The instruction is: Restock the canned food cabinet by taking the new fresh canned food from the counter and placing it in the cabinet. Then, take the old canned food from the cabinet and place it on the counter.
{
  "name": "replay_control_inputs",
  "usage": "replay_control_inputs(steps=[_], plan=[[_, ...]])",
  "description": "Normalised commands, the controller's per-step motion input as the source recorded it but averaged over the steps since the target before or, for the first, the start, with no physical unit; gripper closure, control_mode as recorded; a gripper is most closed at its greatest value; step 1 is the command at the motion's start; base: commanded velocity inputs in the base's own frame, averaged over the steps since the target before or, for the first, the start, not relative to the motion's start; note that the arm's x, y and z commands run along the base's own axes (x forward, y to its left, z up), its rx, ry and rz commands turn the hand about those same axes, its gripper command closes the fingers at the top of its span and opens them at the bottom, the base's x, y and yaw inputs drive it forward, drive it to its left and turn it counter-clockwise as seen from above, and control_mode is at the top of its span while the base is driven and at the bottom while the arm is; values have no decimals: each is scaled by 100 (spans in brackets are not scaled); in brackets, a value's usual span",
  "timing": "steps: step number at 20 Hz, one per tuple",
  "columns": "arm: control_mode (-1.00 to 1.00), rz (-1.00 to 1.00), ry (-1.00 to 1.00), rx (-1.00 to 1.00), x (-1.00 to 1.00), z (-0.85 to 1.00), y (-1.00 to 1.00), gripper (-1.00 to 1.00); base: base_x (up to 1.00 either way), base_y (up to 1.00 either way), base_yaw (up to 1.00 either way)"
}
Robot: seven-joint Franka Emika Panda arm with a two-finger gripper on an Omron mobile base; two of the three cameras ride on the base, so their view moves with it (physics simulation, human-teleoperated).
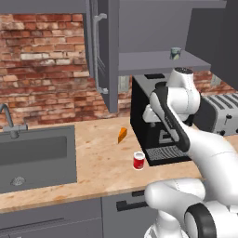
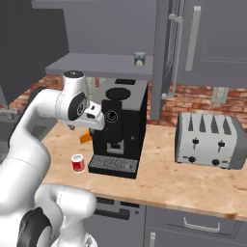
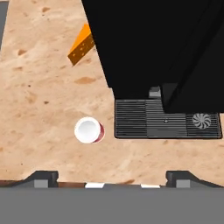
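The new fresh canned food, a small red can (image 1: pixel 138 161) with a white top, stands upright on the tan counter (image 1: pixel 100 162) just left of the black coffee machine's drip tray. In the hand view the red can (image 3: pixel 89 130) is seen from above, left of centre. My gripper (image 3: pixel 112 180) hangs well above it, open wide, with nothing between its fingertips (image 3: pixel 41 178). The old canned food, a dull grey-blue can (image 1: pixel 175 53), stands on the shelf of the cabinet (image 1: pixel 153 61), whose door (image 1: pixel 104 56) is swung open. The same can (image 2: pixel 140 59) shows in the right base view.
A black coffee machine (image 2: pixel 120 120) stands right beside the red can, under the shelf. An orange wedge (image 1: pixel 122 135) lies behind the can. A silver toaster (image 2: pixel 207 140) sits to the right. The grey sink (image 1: pixel 37 158) with its tap is at the left.
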Motion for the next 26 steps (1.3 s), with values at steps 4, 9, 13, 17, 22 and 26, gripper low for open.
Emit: replay_control_inputs(steps=[4, 9, 13, 17, 22, 26], plan=[[-100, 0, 4, 0, -2, -99, 29, -100, 0, 0, 0], [-100, 0, 1, 0, 0, -88, 32, -100, 0, 0, 0], [-100, 0, 2, 0, 1, -66, 28, -100, 0, 0, 0], [-100, 0, 0, -2, 10, -44, 18, -100, 0, 0, 0], [-100, 0, 0, -7, 16, -28, 16, -100, 0, 0, 0], [-100, 0, 0, -6, 16, -22, 10, -100, 0, 0, 0]])
